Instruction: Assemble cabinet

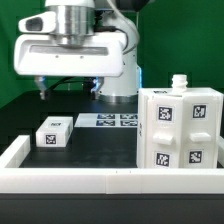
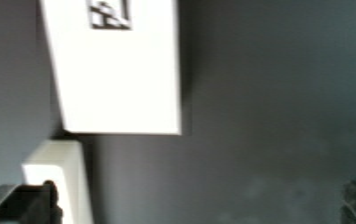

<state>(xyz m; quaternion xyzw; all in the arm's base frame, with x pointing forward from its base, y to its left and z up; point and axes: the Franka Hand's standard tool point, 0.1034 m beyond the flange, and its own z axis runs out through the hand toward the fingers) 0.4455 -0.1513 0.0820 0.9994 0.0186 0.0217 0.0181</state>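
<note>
The cabinet point(image 1: 180, 130) stands upright on the black table point(image 1: 100, 148), while the gripper point(image 1: 70, 90) hangs higher, to the exterior view's left of the cabinet, fingers spread wide and empty, with a small tagged white block point(image 1: 53, 132) lying well apart from the cabinet on that side.

A dark desk point(image 1: 95, 150) fills the scene. A long low white rail point(image 1: 70, 180) runs along its near edge and turns back along the exterior view's left side. The marker board point(image 1: 108, 120) lies flat at the far centre, its black-and-white tags facing up. A green backdrop point(image 1: 8, 40) stands behind.
</note>
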